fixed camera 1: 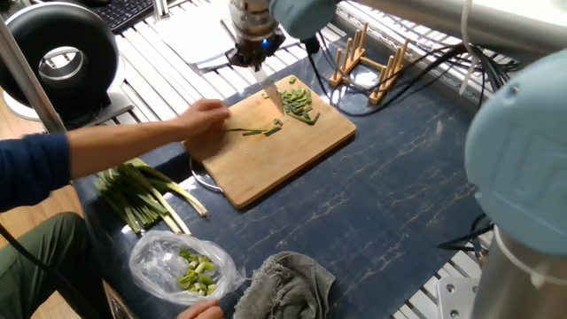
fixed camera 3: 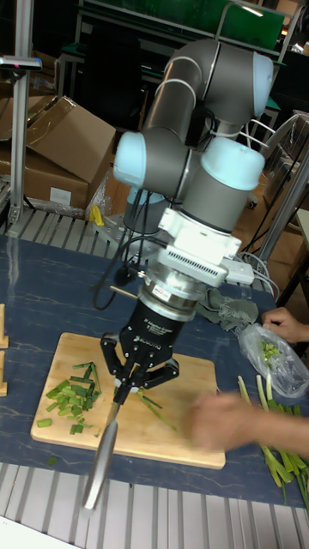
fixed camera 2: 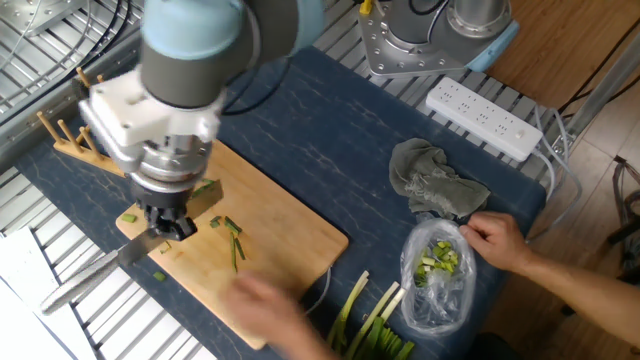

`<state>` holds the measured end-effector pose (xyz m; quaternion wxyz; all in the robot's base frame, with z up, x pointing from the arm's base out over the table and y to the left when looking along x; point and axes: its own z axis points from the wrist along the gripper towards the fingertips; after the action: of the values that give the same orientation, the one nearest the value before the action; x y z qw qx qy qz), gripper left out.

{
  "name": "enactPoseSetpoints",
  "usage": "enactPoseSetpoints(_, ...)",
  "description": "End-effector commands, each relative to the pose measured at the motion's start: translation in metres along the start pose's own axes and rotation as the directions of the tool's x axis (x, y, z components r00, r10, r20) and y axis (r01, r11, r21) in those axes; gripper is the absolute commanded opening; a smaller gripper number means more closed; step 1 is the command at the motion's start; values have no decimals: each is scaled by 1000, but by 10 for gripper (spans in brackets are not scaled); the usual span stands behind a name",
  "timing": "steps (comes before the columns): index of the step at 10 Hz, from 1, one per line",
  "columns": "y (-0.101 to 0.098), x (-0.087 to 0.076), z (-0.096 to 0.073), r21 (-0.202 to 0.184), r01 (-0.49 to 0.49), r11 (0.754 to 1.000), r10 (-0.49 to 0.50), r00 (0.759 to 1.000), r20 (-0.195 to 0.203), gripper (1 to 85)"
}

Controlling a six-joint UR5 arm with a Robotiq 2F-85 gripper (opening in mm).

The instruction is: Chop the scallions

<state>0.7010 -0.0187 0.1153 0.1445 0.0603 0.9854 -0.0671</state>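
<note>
The tool [fixed camera 3: 127, 371] is clamped on a knife [fixed camera 3: 103, 450], blade angled down by the chopped pile, likely to sweep bits aside; the scallions [fixed camera 1: 262, 132] lie mid cutting board [fixed camera 1: 283, 164], a blurred hand [fixed camera 1: 202, 118] near them; the tall fixed view shows the tool's fingers closed around the handle

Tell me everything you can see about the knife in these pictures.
The knife has a long, plain, grey metal blade. Its handle end sticks out of the tool, which is shut on it. The handle slants down and away from the tool, past the edge of the wooden cutting board, beside the pile of chopped scallions. In the tall view, the handle's end hangs over the slatted metal table. Nothing else visibly touches it.
</note>
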Motion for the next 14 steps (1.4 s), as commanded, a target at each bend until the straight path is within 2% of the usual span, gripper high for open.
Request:
enactPoseSetpoints(1,-13,4,-7,-59,162,985,-165,984,-65,13)
enactPoseSetpoints(2,-20,4,-10,-54,232,971,-235,969,-69,13)
enactPoseSetpoints(5,-46,-15,-18,31,338,941,-337,941,-23,13)
enactPoseSetpoints(6,-66,-28,-20,101,404,909,-406,914,-7,13)
enactPoseSetpoints(8,-103,-39,-23,187,447,875,-452,892,-18,13)
enactPoseSetpoints(9,-110,-35,-22,175,429,886,-432,901,-24,13)
enactPoseSetpoints(10,-119,-33,-24,177,426,887,-428,903,-30,13)
enactPoseSetpoints(11,-123,-25,-32,164,424,891,-423,905,-42,13)
enactPoseSetpoints(12,-132,-18,-45,174,434,884,-431,901,-60,13)
enactPoseSetpoints(14,-155,-12,-57,214,464,859,-456,886,-87,13)
